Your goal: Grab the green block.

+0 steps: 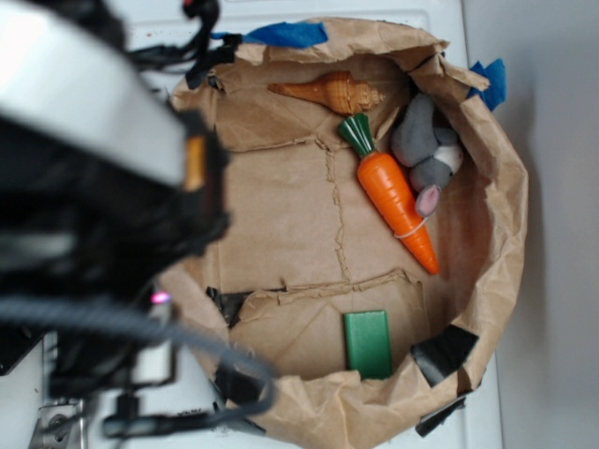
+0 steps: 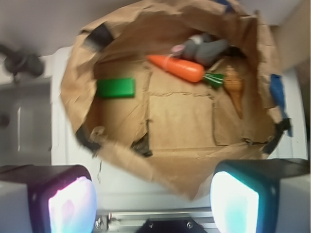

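Blurred and close to the wrist camera, the two fingers (image 2: 73, 201) of the gripper (image 2: 154, 204) are being held wide apart, with nothing between them, above the near rim of the brown paper bag (image 2: 165, 170). In the exterior view the dark bulk of the arm (image 1: 94, 187) is filling the left side, out of focus.

Lying flat on the bag's creased floor, the green block (image 1: 367, 343) is being seen just inside the wall at the lower edge of the exterior view, well apart from the gripper and from the other toys. Across the floor, towards the opposite wall, the orange carrot (image 1: 398, 198) is lying at a slant, its dark green leafy top (image 1: 356, 133) pointing to the far rim. Just beside the carrot, a grey plush mouse (image 1: 426, 150) is being pressed against the bag's wall. Near the leafy top, a tan cone-shaped toy (image 1: 329, 93) is resting along the far wall. Blue tape (image 1: 285, 35) is showing at the bag's rim.
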`<state>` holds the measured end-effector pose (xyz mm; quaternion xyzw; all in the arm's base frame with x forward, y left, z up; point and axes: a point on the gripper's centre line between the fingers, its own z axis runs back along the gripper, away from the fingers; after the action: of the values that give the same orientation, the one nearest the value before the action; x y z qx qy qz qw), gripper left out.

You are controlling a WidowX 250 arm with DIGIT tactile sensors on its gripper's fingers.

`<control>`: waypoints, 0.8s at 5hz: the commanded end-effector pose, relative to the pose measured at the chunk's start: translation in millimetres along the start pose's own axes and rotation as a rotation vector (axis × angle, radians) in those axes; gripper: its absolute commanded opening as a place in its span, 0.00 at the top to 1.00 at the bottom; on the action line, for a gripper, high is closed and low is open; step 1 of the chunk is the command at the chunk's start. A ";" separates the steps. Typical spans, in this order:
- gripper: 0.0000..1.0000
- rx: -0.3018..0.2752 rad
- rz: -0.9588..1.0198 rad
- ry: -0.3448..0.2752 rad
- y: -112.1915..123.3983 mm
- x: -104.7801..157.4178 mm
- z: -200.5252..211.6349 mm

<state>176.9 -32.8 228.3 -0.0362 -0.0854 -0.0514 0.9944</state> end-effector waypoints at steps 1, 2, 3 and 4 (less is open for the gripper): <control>0.00 0.002 -0.016 -0.019 -4.5 2.0 4.7; 0.00 0.002 -0.016 -0.019 -4.5 2.0 4.7; 0.00 0.042 -0.166 0.006 10.4 21.0 -12.4; 0.00 0.047 -0.289 0.019 24.8 34.6 -25.3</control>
<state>214.4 -13.3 197.4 -0.0029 -0.0619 -0.2042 0.9770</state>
